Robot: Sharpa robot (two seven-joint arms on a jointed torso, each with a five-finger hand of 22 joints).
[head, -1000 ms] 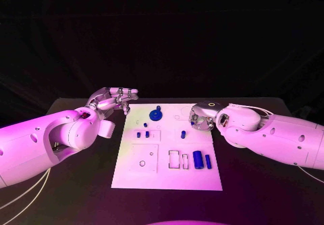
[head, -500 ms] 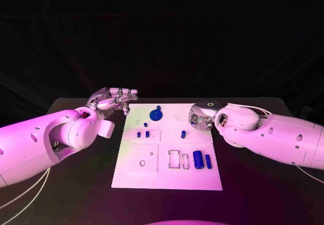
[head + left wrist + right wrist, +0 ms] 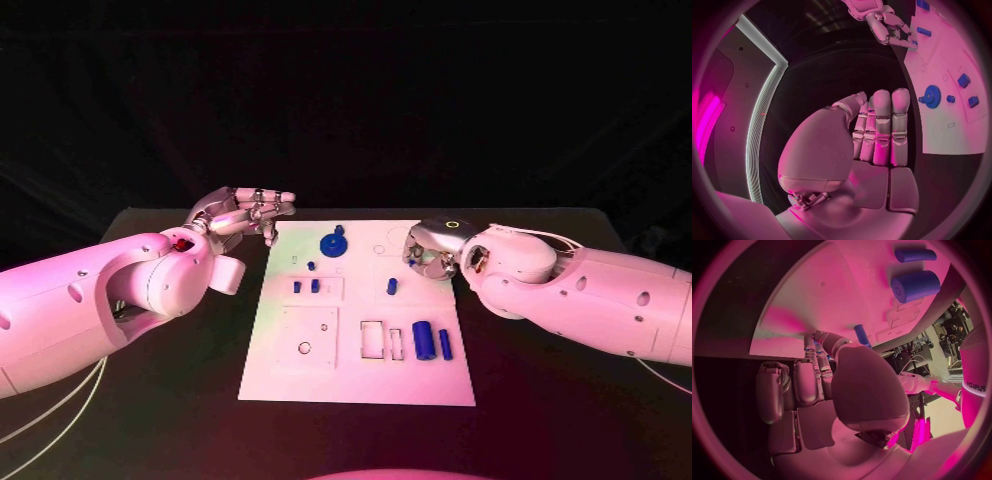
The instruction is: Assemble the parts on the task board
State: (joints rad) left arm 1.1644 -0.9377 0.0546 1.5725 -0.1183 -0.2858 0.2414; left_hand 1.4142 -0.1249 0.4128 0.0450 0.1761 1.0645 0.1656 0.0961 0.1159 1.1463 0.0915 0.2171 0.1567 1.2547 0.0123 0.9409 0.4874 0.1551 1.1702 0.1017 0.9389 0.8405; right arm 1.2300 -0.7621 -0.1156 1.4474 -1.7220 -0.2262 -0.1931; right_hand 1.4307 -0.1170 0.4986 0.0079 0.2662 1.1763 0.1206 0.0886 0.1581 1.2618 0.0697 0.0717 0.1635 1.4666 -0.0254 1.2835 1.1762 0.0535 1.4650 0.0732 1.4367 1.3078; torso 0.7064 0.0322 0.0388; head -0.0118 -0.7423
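The white task board (image 3: 361,375) lies mid-table. On it are a blue gear (image 3: 333,244) (image 3: 932,95), small blue parts (image 3: 306,287), a blue peg (image 3: 391,286) (image 3: 861,334), a thick blue cylinder (image 3: 423,340) (image 3: 914,286) and a thin rod (image 3: 446,344). My right hand (image 3: 428,256) (image 3: 857,385) is curled down at the board's far right edge. Its fingertips pinch a small blue part (image 3: 914,43) against the board. My left hand (image 3: 245,212) (image 3: 876,130) hovers off the board's far left corner. Its fingers are pressed together, the thumb is folded in, and it holds nothing.
The black table (image 3: 159,400) surrounds the board on all sides. Recessed slots (image 3: 382,340) and a small ring (image 3: 304,348) sit in the board's near half. Both forearms flank the board.
My right forearm has stayed at about the same height. Both hands and the parts stay where they were.
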